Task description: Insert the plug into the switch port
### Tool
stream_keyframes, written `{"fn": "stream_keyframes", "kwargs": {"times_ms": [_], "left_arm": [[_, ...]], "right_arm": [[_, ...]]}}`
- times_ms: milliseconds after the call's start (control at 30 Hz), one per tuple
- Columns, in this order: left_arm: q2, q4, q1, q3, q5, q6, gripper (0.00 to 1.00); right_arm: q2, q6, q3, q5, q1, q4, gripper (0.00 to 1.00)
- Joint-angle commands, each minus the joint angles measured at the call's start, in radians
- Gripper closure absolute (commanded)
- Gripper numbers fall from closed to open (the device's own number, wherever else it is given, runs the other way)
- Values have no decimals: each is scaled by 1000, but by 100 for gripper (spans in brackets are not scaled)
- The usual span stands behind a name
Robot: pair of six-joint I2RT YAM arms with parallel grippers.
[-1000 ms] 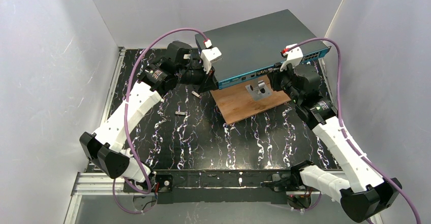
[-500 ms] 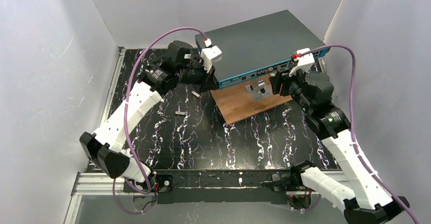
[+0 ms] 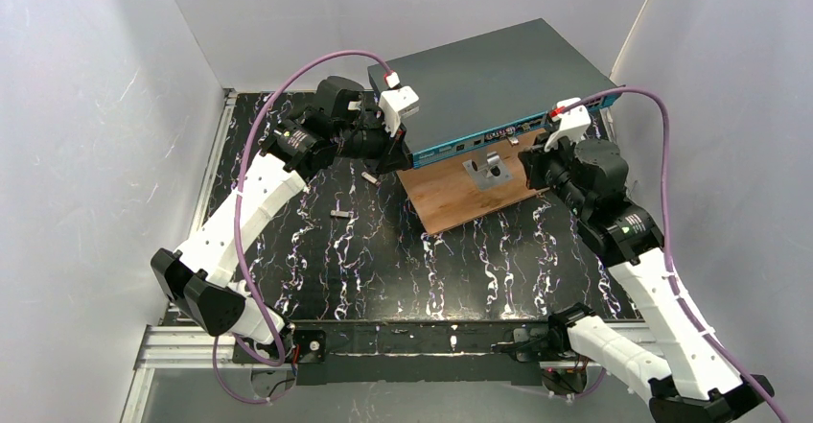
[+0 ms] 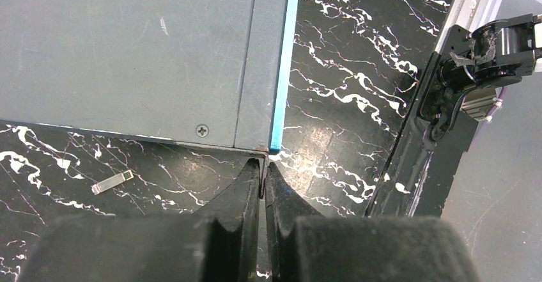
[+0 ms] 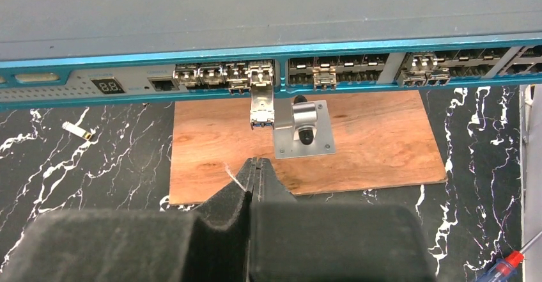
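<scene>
Plug is a small silvery block standing out of one socket in the teal front strip of the switch, left of the strip's middle, its free end hanging over the wooden board just beside a metal bracket. How deep it sits cannot be told, since its far end is lost inside the socket. From overhead it is little more than a pale speck. The switch lies at the back of the black marbled table, and its right end is cut off in the right wrist view.

The right gripper has its jaws pressed together with nothing between them. It hovers over the near part of the board, pointed at the strip and apart from the plug. Its arm rises from the near right corner, elbow bent. From above, its fingers show to the left of the wrist.

The left gripper is likewise pinched closed and empty, its tips right at the switch's left front corner; whether they touch is unclear. That arm reaches forward and inward. A small metal clip lies on the table nearby.
</scene>
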Motion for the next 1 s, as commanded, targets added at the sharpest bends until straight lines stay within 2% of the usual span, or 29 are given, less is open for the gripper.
{"fn": "stream_keyframes", "kwargs": {"times_ms": [0, 567, 967], "left_arm": [[17, 7, -1, 32, -16, -17, 100], [14, 5, -1, 30, -14, -14, 100], [10, 5, -1, 29, -12, -16, 100]], "right_arm": [[18, -14, -6, 19, -5, 90, 99], [82, -32, -8, 18, -5, 191, 99], [88, 0, -77, 13, -5, 318, 99]]}}
